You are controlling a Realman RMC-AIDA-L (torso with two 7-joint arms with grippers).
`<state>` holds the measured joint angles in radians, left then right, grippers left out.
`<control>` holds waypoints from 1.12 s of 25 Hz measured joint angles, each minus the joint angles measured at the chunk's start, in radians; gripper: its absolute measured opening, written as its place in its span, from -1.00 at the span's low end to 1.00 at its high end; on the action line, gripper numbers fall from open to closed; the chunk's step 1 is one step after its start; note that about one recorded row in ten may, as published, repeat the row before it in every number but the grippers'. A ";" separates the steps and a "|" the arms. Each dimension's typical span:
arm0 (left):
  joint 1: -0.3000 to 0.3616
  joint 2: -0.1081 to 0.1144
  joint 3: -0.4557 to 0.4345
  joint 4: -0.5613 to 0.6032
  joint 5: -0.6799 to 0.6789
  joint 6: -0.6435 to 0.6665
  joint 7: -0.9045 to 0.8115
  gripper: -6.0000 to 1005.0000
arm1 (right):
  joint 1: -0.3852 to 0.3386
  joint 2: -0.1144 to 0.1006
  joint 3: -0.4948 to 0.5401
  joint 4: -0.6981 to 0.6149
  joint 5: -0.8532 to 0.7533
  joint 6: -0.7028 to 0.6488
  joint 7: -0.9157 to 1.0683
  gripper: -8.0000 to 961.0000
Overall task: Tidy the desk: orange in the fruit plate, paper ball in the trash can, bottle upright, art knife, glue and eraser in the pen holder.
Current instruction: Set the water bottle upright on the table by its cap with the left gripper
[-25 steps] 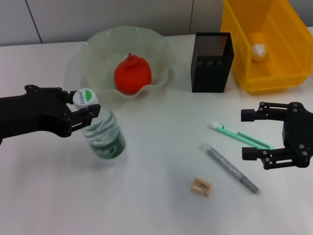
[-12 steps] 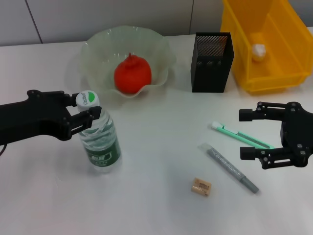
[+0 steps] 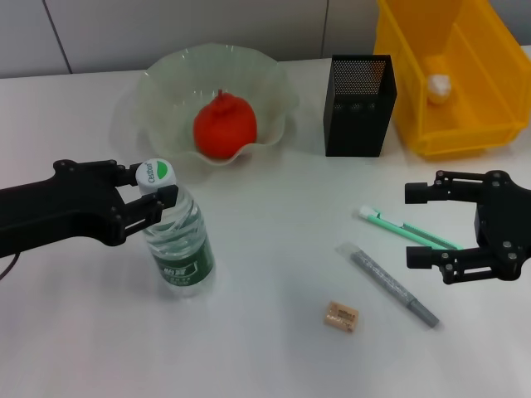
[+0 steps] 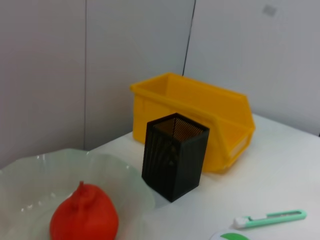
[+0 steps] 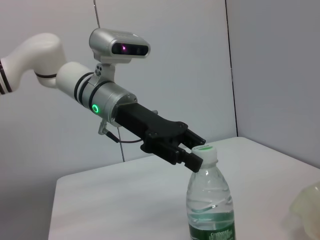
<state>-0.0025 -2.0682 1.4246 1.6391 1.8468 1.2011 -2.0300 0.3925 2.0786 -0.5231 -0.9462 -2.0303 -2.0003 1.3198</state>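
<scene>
Black pen holder (image 3: pixel 360 104), yellow trash can (image 3: pixel 455 75) beside

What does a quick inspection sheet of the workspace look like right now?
Surface: white desk, bare in front.
Job's things: orange in fruit plate; paper ball in trash can; bottle upright; art knife, glue, eraser lying on desk; pen holder looks empty.
Clutter: nothing seen.
Grippers: left gripper at bottle's cap; right gripper open by art knife.
Cables: thin lead under left arm.
Surroundings: grey wall panels.
</scene>
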 joint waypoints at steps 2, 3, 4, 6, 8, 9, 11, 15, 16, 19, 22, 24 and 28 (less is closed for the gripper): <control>0.009 0.000 -0.006 -0.013 -0.034 0.003 0.032 -0.07 | 0.001 0.000 0.000 0.000 0.000 0.000 0.000 0.71; 0.009 0.000 -0.006 -0.013 -0.034 0.003 0.032 -0.07 | 0.001 0.000 0.000 0.000 0.000 0.000 0.000 0.71; 0.013 0.000 -0.009 -0.018 -0.045 0.003 0.042 -0.07 | 0.001 0.001 0.000 0.000 0.000 0.000 0.000 0.71; 0.015 0.000 -0.015 -0.026 -0.051 0.005 0.044 -0.06 | 0.001 0.001 0.000 0.000 0.000 0.000 0.000 0.71; 0.014 0.000 -0.016 -0.039 -0.052 0.008 0.045 -0.06 | 0.000 0.001 0.000 0.000 0.000 0.000 0.001 0.71; 0.014 0.000 -0.016 -0.039 -0.052 0.008 0.045 -0.06 | 0.000 0.001 0.000 0.000 0.000 0.000 0.001 0.71; 0.012 0.000 -0.016 -0.047 -0.052 0.008 0.048 -0.06 | 0.000 0.001 0.000 0.000 0.001 0.000 0.001 0.71; 0.010 -0.001 -0.010 -0.061 -0.055 0.007 0.057 -0.05 | 0.001 0.001 0.000 0.000 0.001 0.000 0.001 0.71; 0.010 -0.001 -0.009 -0.062 -0.055 0.007 0.057 -0.05 | 0.001 0.001 0.000 0.000 0.001 0.000 0.001 0.71; 0.012 -0.001 -0.009 -0.061 -0.055 0.008 0.058 0.07 | -0.003 0.001 0.000 0.001 0.002 0.000 0.001 0.71; 0.014 -0.001 -0.009 -0.057 -0.055 0.011 0.058 0.26 | -0.005 0.001 0.000 0.001 0.002 0.000 0.001 0.71; 0.019 0.000 -0.019 -0.045 -0.088 0.038 0.069 0.39 | -0.005 0.001 0.000 0.001 0.002 0.000 0.001 0.71; 0.025 0.001 -0.033 -0.043 -0.124 0.064 0.087 0.40 | -0.004 0.002 0.002 0.001 0.004 -0.006 0.002 0.71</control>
<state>0.0225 -2.0671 1.3914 1.5964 1.7231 1.2654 -1.9435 0.3883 2.0801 -0.5209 -0.9448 -2.0268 -2.0060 1.3223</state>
